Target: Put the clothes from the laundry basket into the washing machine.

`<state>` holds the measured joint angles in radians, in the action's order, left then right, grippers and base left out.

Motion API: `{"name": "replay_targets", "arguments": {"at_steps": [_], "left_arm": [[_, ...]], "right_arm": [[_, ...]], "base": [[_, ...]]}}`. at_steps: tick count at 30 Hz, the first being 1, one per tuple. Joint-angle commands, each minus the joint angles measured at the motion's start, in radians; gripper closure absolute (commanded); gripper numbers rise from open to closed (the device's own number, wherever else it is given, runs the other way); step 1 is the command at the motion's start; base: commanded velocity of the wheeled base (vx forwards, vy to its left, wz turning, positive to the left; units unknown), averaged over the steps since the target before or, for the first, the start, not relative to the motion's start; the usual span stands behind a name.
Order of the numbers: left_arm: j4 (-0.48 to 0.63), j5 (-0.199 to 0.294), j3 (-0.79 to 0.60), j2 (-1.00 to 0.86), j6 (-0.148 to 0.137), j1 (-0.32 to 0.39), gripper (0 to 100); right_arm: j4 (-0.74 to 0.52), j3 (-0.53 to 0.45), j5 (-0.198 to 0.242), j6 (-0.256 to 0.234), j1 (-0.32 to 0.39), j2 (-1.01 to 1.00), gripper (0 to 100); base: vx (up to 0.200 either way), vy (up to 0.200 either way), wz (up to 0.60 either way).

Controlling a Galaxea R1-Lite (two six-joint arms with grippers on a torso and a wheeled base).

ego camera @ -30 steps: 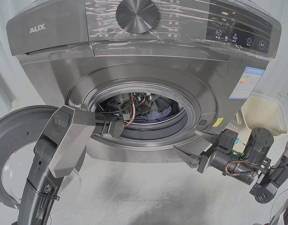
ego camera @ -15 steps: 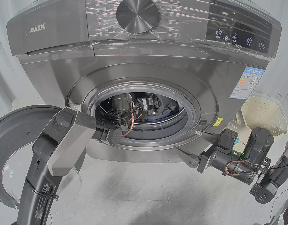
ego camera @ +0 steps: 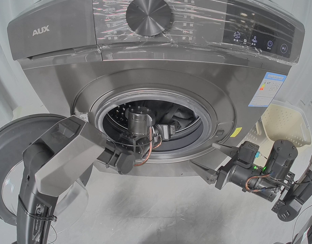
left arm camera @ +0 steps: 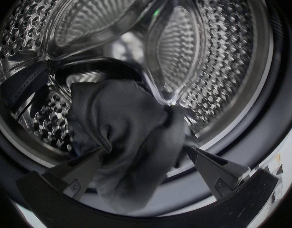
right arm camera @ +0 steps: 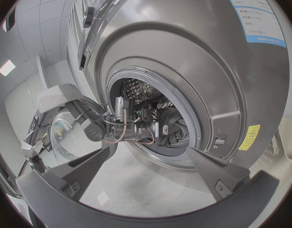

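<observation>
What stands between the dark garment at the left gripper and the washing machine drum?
Nothing visible. The dark garment already sits in the mouth of the drum, between the spread fingertips of the left gripper. The door is swung open to the robot's left, away from the opening.

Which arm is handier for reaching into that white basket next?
Right, probably. The right gripper hangs open outside the washing machine, beside the laundry basket; the left gripper is open inside the drum by a dark garment.
</observation>
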<state>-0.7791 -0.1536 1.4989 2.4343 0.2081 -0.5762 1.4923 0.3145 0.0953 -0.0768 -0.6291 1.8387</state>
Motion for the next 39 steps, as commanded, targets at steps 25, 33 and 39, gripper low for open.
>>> {"name": "replay_targets", "arguments": {"at_steps": [25, 33, 39], "left_arm": [[-0.229, 0.019, -1.195, -1.118, -0.015, -0.185, 0], [-0.229, 0.014, -1.280, -1.213, -0.084, -0.123, 0], [-0.219, 0.014, -1.303, -1.264, -0.084, -0.122, 0]], "right_arm": [[-0.001, -0.256, -0.011, -0.018, 0.115, -0.302, 0], [-0.003, -0.304, -0.011, -0.018, 0.149, -0.343, 0], [-0.011, -0.313, -0.012, -0.023, 0.164, -0.348, 0]], "base": [[-0.056, 0.000, 0.00], [-0.200, 0.000, 0.00], [-0.200, 0.000, 0.00]]}}
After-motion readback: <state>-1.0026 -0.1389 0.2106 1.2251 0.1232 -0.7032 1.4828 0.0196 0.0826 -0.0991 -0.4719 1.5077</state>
